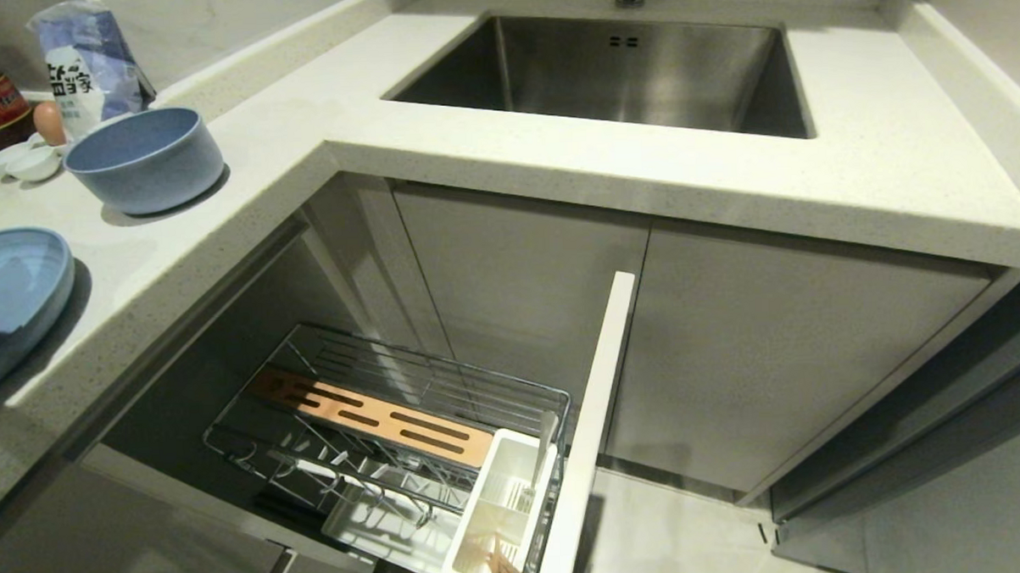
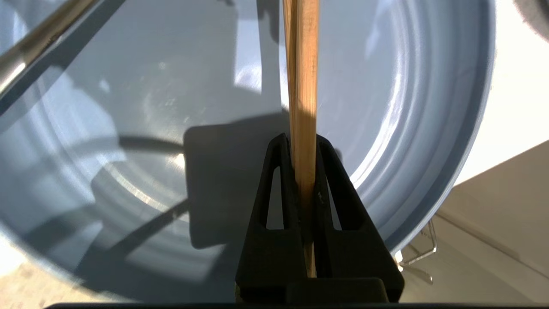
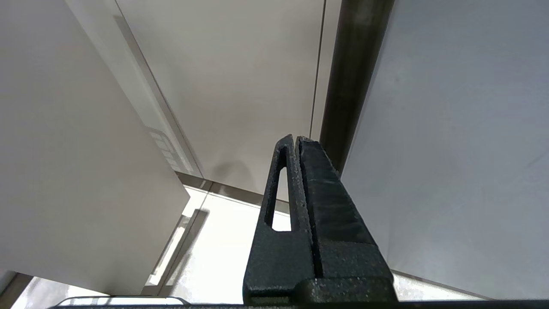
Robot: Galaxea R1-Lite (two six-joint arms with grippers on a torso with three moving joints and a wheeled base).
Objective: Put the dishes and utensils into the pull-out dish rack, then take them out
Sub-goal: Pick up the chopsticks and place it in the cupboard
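**Left hand clamped on chopsticks over the plate**

Left hand [image 2: 305, 171] closed on two wooden chopsticks [image 2: 303, 86], pinched low between the two black fingers [image 2: 279, 201], sticks running straight out past the tips. Two sticks visible in the grip, side by side. Grip looks centred and in line with the fingers, probably so the sticks stay put on the way down to the caddy.

Directly beneath the hand: light-blue plate [image 2: 407, 107], on the surface [image 1: 244, 202], its rim near the surface edge. Metal spoon [image 2: 34, 38] handle crosses the plate off to one side of the fingers, untouched. Plate likely served as the staging spot for the utensils, hence the pick from there.

Blue bowl [image 1: 145, 159] farther along the same surface, beyond the plate, well apart from the hand.

Pull-out dish rack [image 1: 396, 435] open below the surface. White caddy [image 1: 496, 507] at its front end, just behind the cabinet front [image 1: 587, 436]; something wooden and a metal handle already stand in it, identity not certain. Plate slots and wooden bar still without dishes, so loading judged early.

Right hand [image 3: 296, 143] fingers together, gripping nothing, parked by the cabinet panels.

Next move as judged: lift clear of the plate rim, carry to the caddy, drop tip-first.
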